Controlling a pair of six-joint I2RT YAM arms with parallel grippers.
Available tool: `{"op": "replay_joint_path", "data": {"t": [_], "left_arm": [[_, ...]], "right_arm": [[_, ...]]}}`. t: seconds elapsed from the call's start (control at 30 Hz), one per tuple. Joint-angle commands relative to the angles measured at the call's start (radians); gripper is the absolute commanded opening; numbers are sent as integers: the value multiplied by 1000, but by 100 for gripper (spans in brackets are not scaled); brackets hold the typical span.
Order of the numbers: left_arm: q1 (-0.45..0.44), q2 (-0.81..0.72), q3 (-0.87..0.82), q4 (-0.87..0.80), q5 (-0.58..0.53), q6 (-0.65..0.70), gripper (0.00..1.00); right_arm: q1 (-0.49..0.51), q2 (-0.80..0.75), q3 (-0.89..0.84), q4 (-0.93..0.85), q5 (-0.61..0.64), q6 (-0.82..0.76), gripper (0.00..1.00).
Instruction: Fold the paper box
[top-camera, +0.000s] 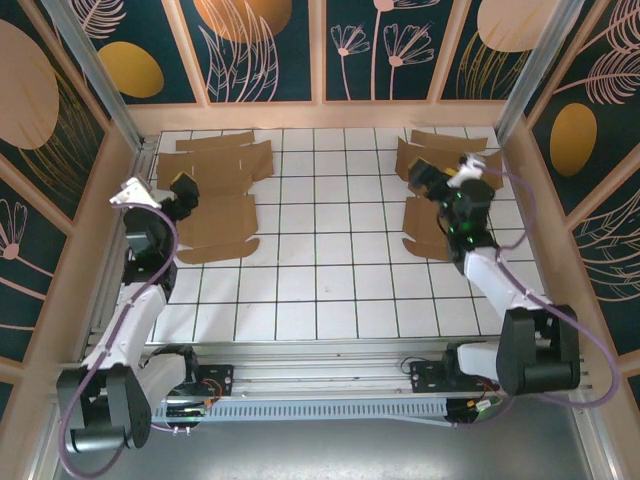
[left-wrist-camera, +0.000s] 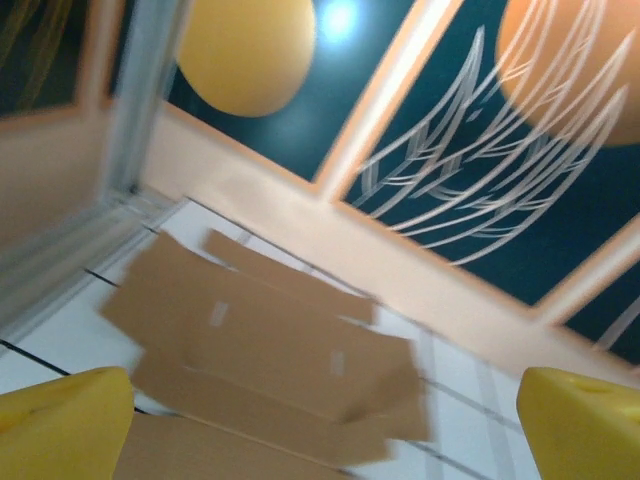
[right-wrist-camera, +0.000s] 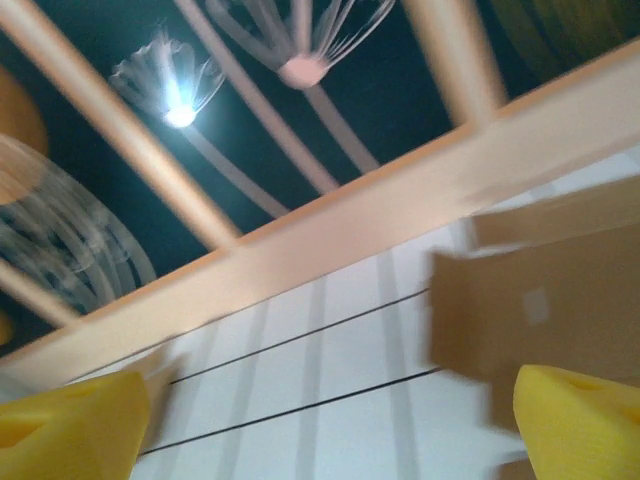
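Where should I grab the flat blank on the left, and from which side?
Take the blank by its right edge, coming in low from the middle of the table. It lies flat, with the wall to its left, so that edge, bordering bare tiles, looks freest for the left jaws.
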Motion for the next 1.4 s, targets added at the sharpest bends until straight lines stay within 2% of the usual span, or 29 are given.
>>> {"op": "replay_joint_path", "data": {"t": [0.0,0.13,0.27,0.4,0.53,0.83,0.97,1.03,1.17,1.2,1.3,1.37], "left_arm": [[-3,-31,48,-437,209,-308,96],[-3,-63,65,-576,253,-301,96],[-3,-48,69,-669,248,-219,97],[-3,36,73,-688,328,-146,97],[-3,43,68,-670,315,-121,98],[-3,28,80,-651,294,-106,99],[-3,21,79,-656,278,-102,99],[-2,23,82,-661,273,-102,99],[-1,37,110,-679,252,-83,99],[0,49,130,-693,237,-70,99],[4,112,211,-737,210,-25,99],[18,166,267,-762,215,8,99]], "right_arm": [[171,170,183,-298,-156,246,94],[346,453,460,-331,-177,304,92],[435,699,668,-320,-153,332,89],[493,960,962,-416,-190,208,79],[575,1151,1263,-614,-188,96,79],[639,1274,1324,-567,-244,120,78],[645,1304,1332,-531,-268,161,74],[646,1325,1353,-529,-265,170,65],[643,1345,1416,-584,-255,154,26],[641,1330,1415,-603,-238,137,19],[620,1224,1333,-605,-201,79,5],[596,1121,1204,-578,-208,40,0]]}}
